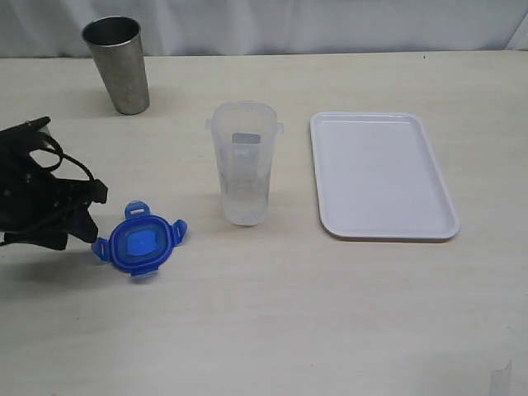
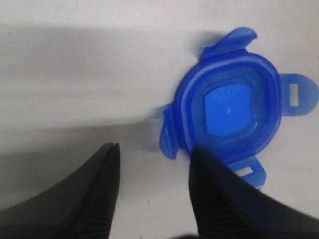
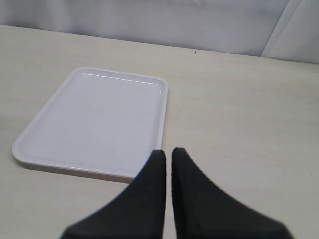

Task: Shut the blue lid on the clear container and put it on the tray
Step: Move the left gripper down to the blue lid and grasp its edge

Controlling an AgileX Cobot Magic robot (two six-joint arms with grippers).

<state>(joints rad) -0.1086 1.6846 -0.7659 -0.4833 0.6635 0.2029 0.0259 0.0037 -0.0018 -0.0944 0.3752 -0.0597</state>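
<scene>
We are holding our left tool (image 2: 155, 149) with its jaws apart just beside the blue lid (image 1: 140, 239), which is lying loose and flat on the counter (image 1: 289, 322). The clear container (image 1: 245, 165) is standing upright and uncovered between the lid and the tray (image 1: 384, 173), touching neither. Our right tool (image 3: 168, 152) is hanging well away from the tray, jaws pressed together and empty.

The lid (image 1: 140, 239) lies on the table (image 1: 289, 322), front-left of the upright container (image 1: 244, 165); the tray (image 1: 379, 177) lies to the container's right, a cup (image 1: 118, 64) behind-left.
</scene>
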